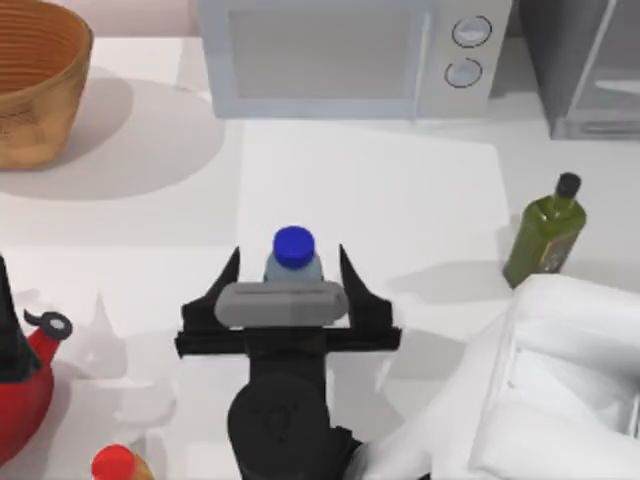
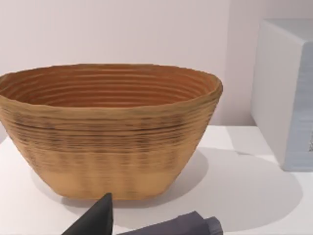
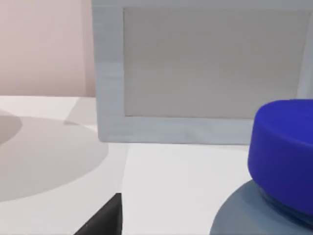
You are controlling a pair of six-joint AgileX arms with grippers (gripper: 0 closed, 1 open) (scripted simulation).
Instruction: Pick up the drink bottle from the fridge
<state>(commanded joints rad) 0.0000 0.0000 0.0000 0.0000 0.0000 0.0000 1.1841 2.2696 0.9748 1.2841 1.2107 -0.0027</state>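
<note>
Bottle (image 1: 293, 262) with blue cap stands on the surface (image 1: 400, 200) between the right gripper's (image 1: 290, 272) wide-spread fingers; closing and lifting apparently remain.

Kitchen setting, rendered. White countertop (image 1: 380, 190). Microwave (image 1: 350, 55) with glass door and two round dials stands at the back, straight ahead of the spread jaws. Woven wicker basket (image 1: 35, 80) ahead and far to the left of them. Olive oil bottle (image 1: 545, 235), dark cap, upright, off to the right of the jaws. Red kettle (image 1: 25, 375) with black handle well to their left. Grey glass-fronted cabinet (image 1: 590, 65), possibly a fridge, at the back right.
</note>
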